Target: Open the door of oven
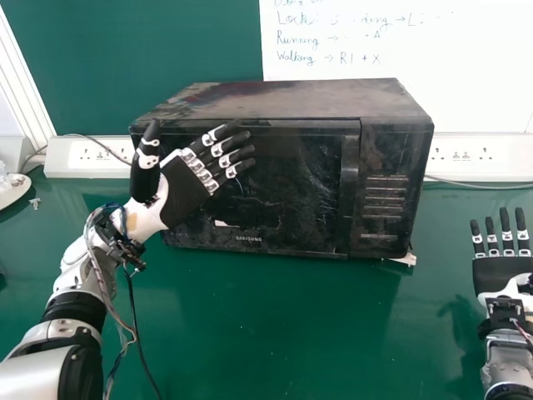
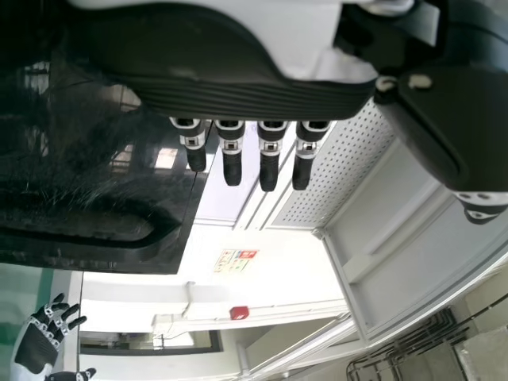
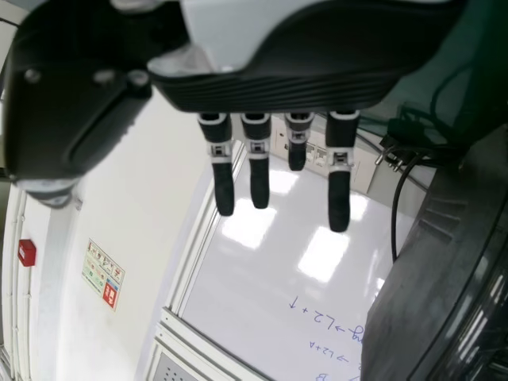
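On the green table [image 1: 250,333] sits the black oven [image 1: 291,96]. Its door [image 1: 287,196] is shut, so I think all the opening is left to do. The left hand [image 1: 183,192] is spread wide by the door's left part, and the right hand [image 1: 497,273] is wide too, off to the right. The 2 hands hold nothing. I can't tell what is inside the oven.

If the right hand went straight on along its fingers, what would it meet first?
Likely the long white socket strip at the back, or the white writing board above it; how high the right hand sits is unclear.
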Available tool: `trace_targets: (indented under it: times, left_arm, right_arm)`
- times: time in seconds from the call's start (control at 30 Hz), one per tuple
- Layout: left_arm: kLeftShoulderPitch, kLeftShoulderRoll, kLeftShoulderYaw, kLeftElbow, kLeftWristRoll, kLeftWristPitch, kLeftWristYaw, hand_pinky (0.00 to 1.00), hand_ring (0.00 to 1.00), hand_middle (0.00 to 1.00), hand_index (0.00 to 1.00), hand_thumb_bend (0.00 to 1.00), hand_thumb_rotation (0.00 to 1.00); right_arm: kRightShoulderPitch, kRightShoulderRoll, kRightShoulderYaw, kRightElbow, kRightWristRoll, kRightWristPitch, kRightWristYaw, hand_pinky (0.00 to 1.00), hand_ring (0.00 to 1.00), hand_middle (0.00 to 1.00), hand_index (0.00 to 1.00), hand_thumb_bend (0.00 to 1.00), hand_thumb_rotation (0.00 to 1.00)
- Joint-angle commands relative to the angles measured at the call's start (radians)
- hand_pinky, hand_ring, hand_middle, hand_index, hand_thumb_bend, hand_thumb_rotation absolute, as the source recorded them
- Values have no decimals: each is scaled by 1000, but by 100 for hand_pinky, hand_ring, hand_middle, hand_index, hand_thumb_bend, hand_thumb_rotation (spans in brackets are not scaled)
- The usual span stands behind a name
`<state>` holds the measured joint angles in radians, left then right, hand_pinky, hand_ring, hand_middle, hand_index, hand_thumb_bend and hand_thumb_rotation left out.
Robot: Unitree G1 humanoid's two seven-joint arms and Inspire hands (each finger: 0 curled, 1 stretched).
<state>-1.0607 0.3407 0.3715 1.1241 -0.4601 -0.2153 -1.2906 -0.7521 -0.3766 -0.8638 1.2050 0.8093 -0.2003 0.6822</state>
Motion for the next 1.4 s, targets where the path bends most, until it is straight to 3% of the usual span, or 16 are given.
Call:
trace_targets:
  times: [0.0, 0.17, 0.37, 0.6, 1.37]
  left_arm:
    - [-30, -4, -10, 25, 15, -8, -10, 55, 79, 88, 81, 94, 76]
    - [-48, -19, -16, 50, 34, 13, 7, 55, 78, 88, 81, 94, 77]
    - [-40, -45, -18, 45, 59, -40, 60, 57, 81, 90, 81, 93, 85]
    - [-39, -61, -22, 49, 81, -44, 96, 60, 85, 93, 83, 92, 89]
    - [-41, -90, -54, 52, 129, -18, 195, 63, 88, 95, 87, 89, 90]
  right_arm:
    - [-9, -2, -2, 10, 0, -2, 6, 99, 100, 100, 96, 100, 89]
    - [-8, -3, 0, 9, 1, -1, 10, 99, 100, 100, 96, 100, 89]
    - [-7, -4, -1, 11, 2, 3, 14, 100, 100, 100, 98, 100, 89]
    - [-7, -3, -2, 11, 3, 3, 12, 98, 100, 100, 97, 100, 89]
    - [-9, -4, -3, 13, 4, 5, 7, 100, 100, 100, 97, 100, 89]
